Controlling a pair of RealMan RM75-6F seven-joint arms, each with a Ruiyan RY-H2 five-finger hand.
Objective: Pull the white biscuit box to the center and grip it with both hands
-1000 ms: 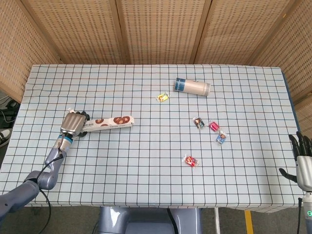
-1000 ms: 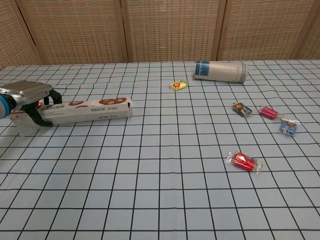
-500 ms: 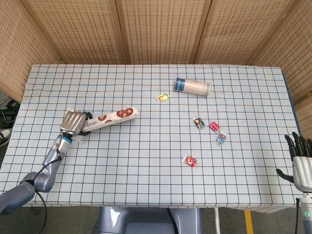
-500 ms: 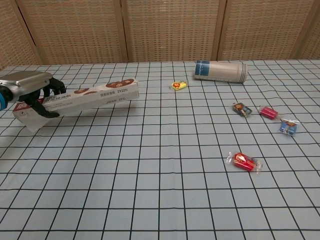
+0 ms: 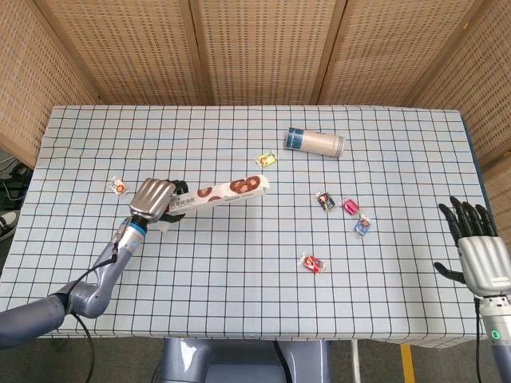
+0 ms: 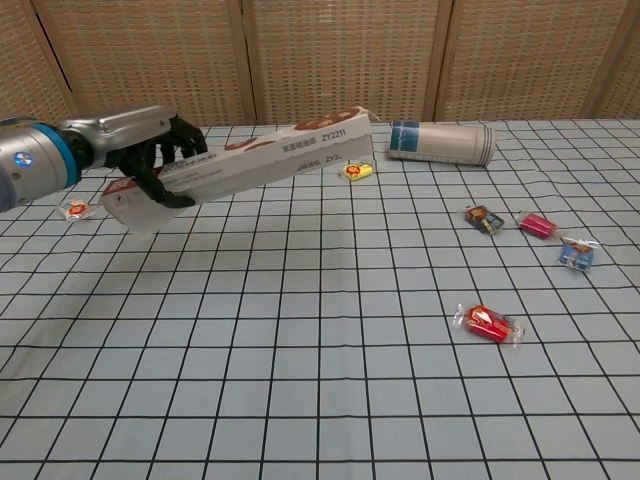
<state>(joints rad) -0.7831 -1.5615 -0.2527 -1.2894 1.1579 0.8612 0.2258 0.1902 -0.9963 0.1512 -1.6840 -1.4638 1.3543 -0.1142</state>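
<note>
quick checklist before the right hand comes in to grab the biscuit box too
1. Left hand grips the near end of the biscuit box: ok.
2. Box at table centre: not ok, it sits left of centre in the head view.
3. Box resting flat: not ok, the left hand holds it all up off the cloth.
4. Right hand free, fingers apart: ok, but it hangs off the table's right edge, far from the box.
5. Path across the table: not ok, candies lie between the right hand and the box.
6. Grip firmness: cannot tell.
</note>
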